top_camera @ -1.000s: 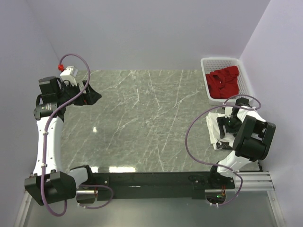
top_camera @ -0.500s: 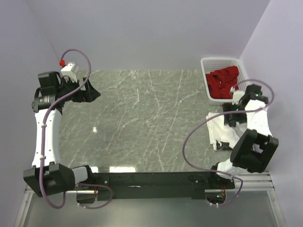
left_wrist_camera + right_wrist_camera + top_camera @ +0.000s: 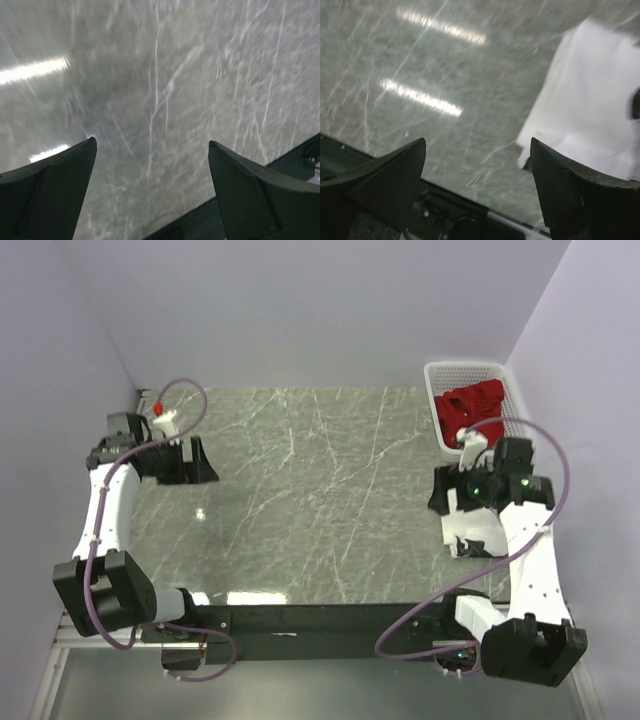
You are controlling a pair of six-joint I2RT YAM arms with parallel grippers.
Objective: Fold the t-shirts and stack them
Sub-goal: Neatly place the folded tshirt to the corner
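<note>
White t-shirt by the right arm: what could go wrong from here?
1. The right tool hangs open just beside the white t-shirt. A low sweep could snag the cloth and undo its shape.
2. The white t-shirt lies near the right edge of the table, so a nudge might push it off.
3. The red t-shirt sits bunched in the basket. A grab may lift only part of it, or drag the basket along.

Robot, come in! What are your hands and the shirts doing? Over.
Left gripper open, empty. Right gripper open, empty, beside white t-shirt on the table. Red t-shirt in basket, not yet stacked. Nothing seen blocking.
</note>
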